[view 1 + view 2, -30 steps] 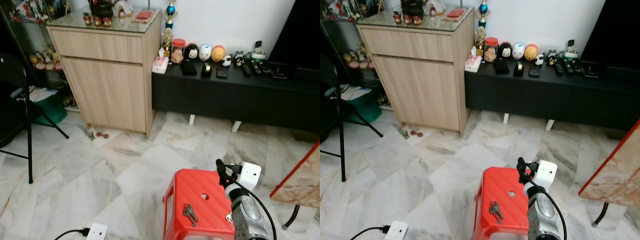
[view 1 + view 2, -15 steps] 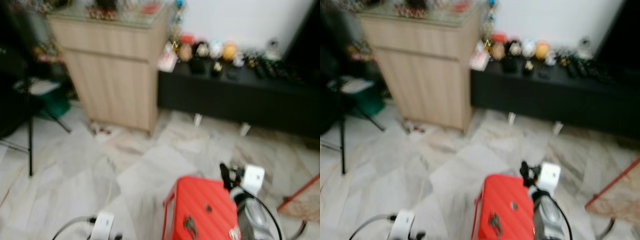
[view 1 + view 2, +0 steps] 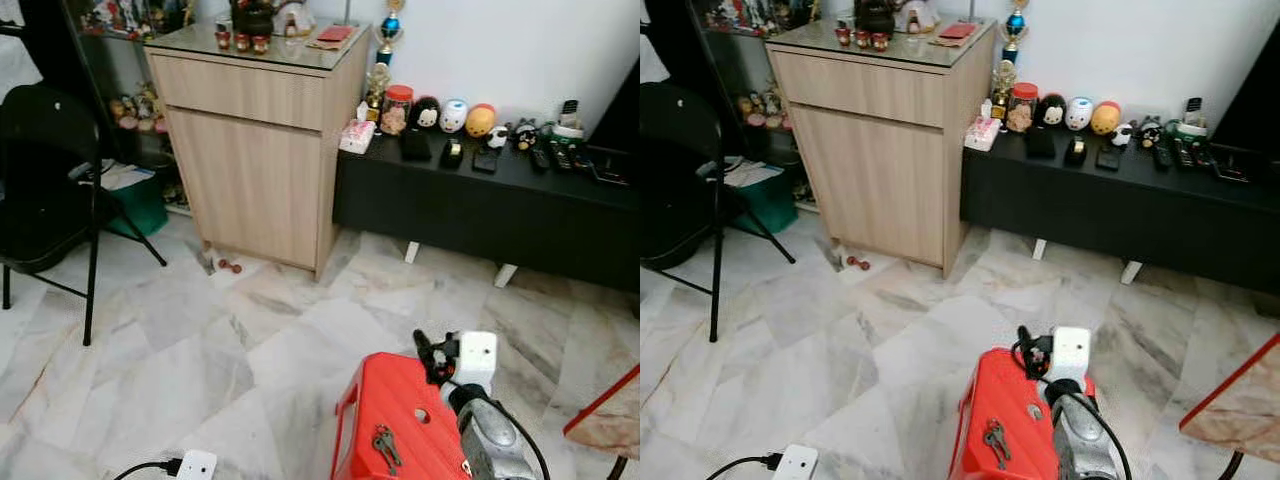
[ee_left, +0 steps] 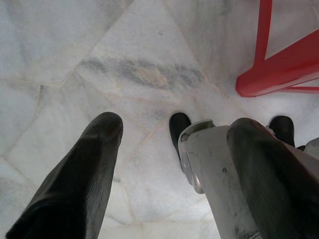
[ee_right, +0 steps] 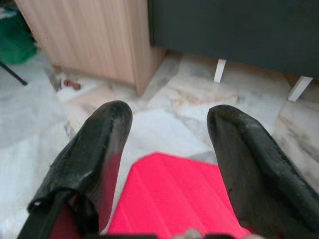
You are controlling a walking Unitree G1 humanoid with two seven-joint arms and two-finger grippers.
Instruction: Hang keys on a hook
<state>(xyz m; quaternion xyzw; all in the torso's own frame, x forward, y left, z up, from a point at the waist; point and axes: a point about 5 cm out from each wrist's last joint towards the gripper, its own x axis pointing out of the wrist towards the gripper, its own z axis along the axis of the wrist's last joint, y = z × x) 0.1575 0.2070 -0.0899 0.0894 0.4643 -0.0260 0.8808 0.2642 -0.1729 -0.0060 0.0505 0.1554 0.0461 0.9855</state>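
Keys [image 3: 385,447] lie flat on a red plastic stool [image 3: 400,400] standing on the marble floor [image 3: 200,340]. Just beside them, the right gripper [image 5: 167,149] hovers above the stool's seat, fingers [image 5: 94,149] spread apart and gripping nothing. The left gripper [image 4: 169,164] hangs over bare floor, fingers likewise parted. A wooden cabinet [image 3: 255,150] and a low black worktop [image 3: 480,190] line the wall.

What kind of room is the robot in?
Probably a living room at home: a wooden cabinet, a low black bench lined with little toy figures, and a marble floor.
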